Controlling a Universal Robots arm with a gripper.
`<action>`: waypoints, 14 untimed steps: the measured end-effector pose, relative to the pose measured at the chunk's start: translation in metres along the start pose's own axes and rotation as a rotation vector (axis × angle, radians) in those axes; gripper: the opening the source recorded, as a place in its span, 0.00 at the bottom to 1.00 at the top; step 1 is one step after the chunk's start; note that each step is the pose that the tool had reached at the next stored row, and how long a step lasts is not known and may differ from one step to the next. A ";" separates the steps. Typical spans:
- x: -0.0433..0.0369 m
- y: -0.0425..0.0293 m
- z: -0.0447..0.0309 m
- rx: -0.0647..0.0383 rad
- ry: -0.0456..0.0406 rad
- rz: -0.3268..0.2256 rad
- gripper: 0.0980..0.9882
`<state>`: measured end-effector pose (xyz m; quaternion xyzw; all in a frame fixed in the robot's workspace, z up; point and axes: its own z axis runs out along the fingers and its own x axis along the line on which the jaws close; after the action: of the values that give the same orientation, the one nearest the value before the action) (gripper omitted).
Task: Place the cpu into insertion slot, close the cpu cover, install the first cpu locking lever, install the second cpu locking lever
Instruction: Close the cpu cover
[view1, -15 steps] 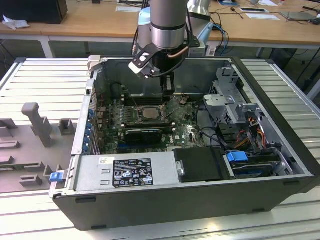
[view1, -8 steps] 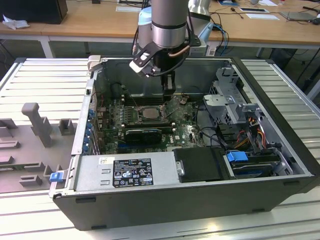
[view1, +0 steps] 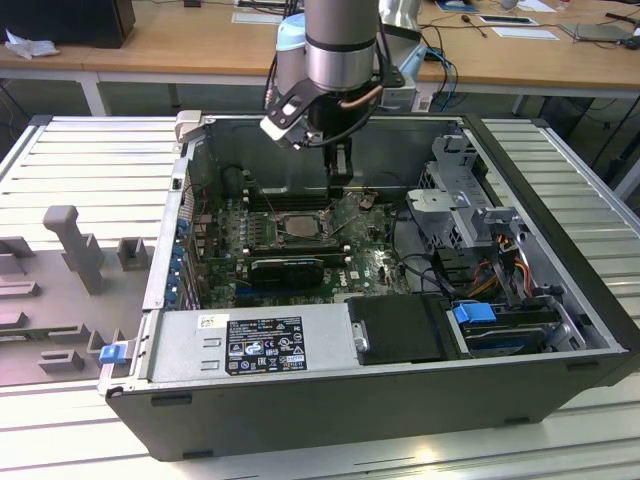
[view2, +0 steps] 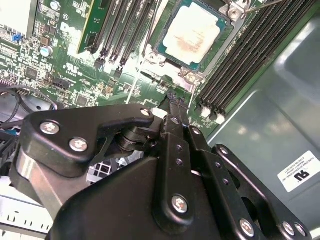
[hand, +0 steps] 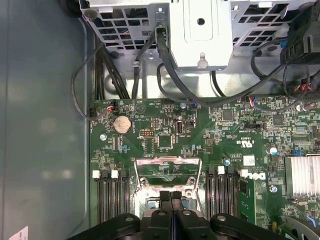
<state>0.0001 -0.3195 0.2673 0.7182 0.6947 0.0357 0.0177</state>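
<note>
Exterior view: the arm reaches down into the open computer case (view1: 400, 400) on the ribbed table (view1: 80, 150), with the gripper (view1: 340, 180) low over the green board, just beside the insertion slot (view1: 275, 225). Second wrist view: the cpu (view2: 192, 32) sits flat in the insertion slot, face uncovered, and the jaws are clenched together, gripping nothing visible. First wrist view: the cpu cover (hand: 167, 161) is swung open, with the clenched jaws at its edge.

Pale silver-beige square metal cpu (view2: 192, 35) with faint tan smudges, green circuit board (hand: 165, 130), silvery metal cpu cover (hand: 167, 160), black end effector (hand: 171, 200), light wood counter (view1: 180, 40)
</note>
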 end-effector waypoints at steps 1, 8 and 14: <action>0.0001 0.0016 -0.0002 0.001 0.0001 0.000 0.01; 0.0005 0.0141 -0.0012 0.006 -0.0002 0.000 0.01; 0.0008 0.0236 -0.0009 0.010 -0.0005 0.000 0.01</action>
<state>0.0236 -0.3196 0.2700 0.7184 0.6947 0.0320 0.0143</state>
